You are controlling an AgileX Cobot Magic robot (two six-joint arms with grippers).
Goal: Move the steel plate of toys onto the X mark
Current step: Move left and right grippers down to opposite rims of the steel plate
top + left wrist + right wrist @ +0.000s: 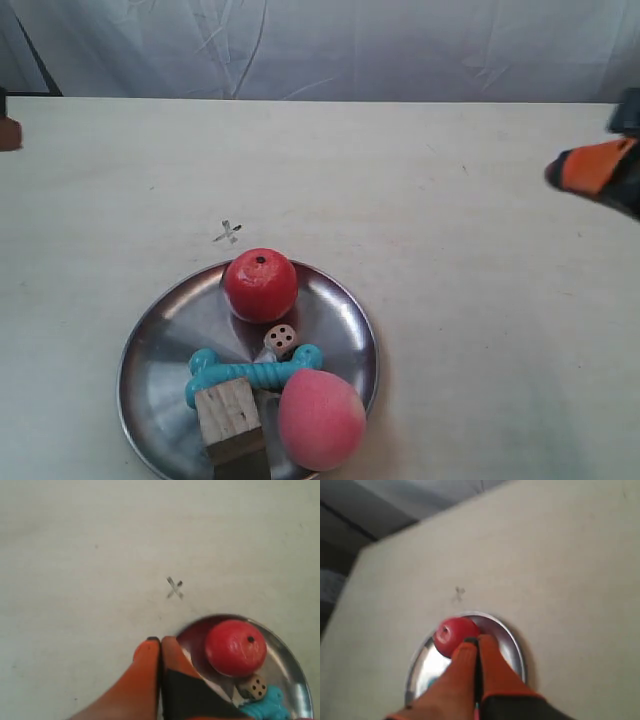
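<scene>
Toward the exterior view's lower edge, the plate (150, 345) is seen on the table (450, 200), loaded with toys (255, 372). The cross (228, 233) is left uncovered just beyond its rim, nearest the apple (260, 285). On the left gripper (160, 642) and the right gripper (476, 641) the jaws are pressed together, apparently on nothing.

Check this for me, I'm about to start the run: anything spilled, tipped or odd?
Nothing stands out. All five toys sit inside the steel plate, none spilled; the plate simply lies just short of the X mark, not on it.
</scene>
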